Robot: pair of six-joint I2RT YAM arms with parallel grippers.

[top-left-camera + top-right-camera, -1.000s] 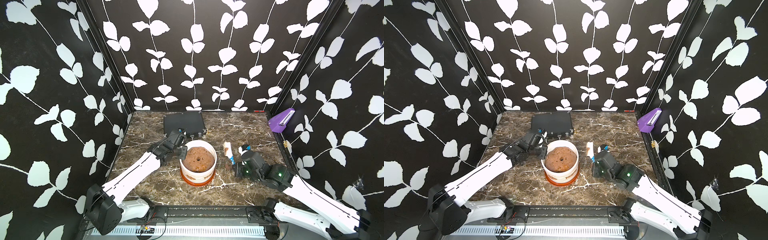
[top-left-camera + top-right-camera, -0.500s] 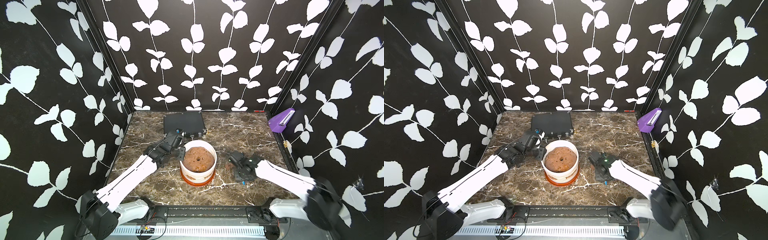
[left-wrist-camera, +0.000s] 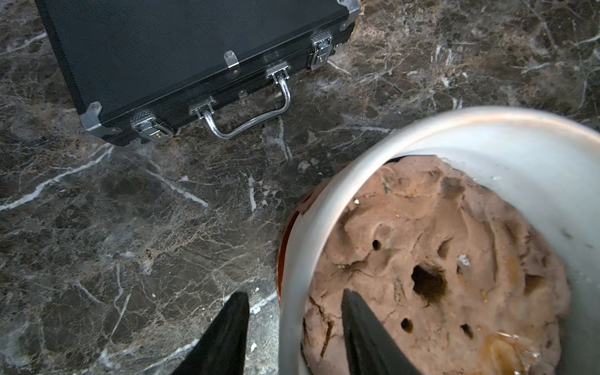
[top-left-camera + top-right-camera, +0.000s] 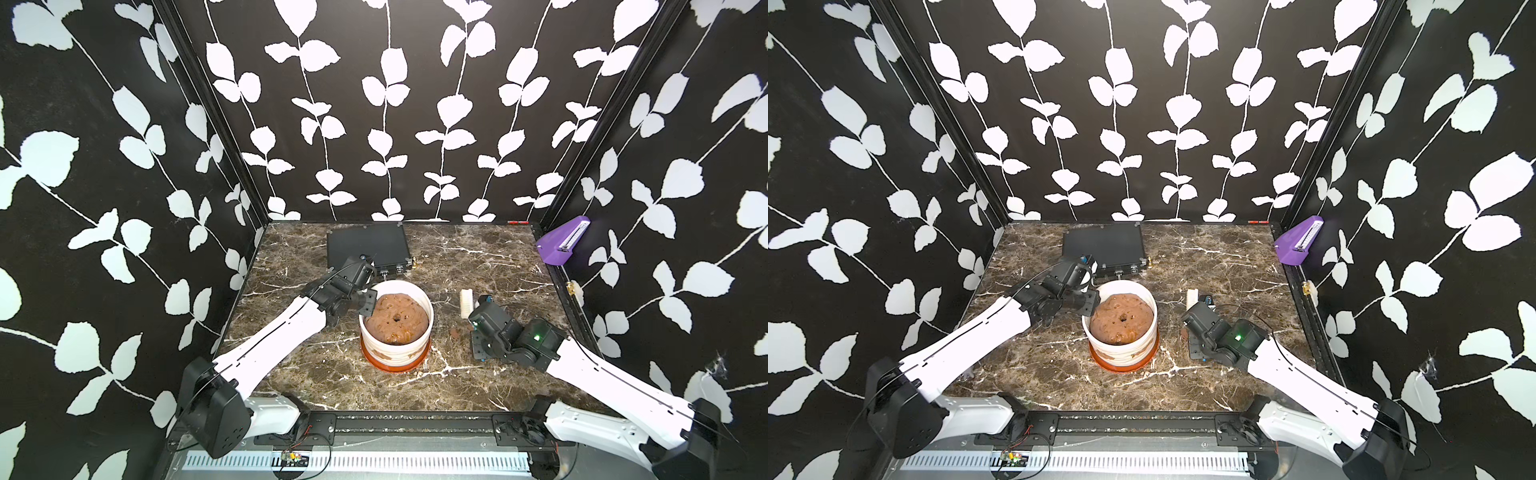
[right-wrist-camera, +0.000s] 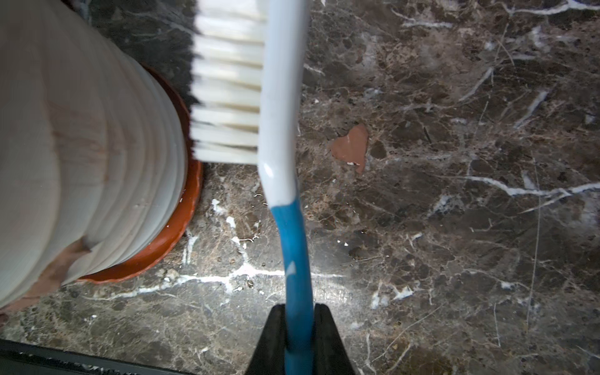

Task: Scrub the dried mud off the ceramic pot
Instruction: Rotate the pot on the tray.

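A: What is the room like?
B: A booth with walls of black paper printed with white leafy vines, and a dark brown marble tabletop veined in white. The stone is glossy and catches a bright glare in the right wrist view. A black rail runs along its front edge.

A: Where is the ceramic pot?
B: The ceramic pot stands upright near the middle of the marble, a little toward the front, on an orange-brown saucer. A lumpy brown mound with a hole fills it. The dried mud shows as reddish-brown blotches low on the white ribbed wall.

A: What else is on the stone?
B: A flat black case with a chrome handle and latches, behind the pot near the back wall. A small reddish-brown flake lies between the pot and the right arm. A purple object sits against the right-hand wall.

A: And the grippers?
B: The left gripper is at the pot's rim, fingers apart, one outside the wall and one over the mound, with a gap showing on each side of the rim. The right gripper is clamped on the blue handle of a brush whose white bristles face the pot. In both top views bare marble shows between the brush head and the pot.
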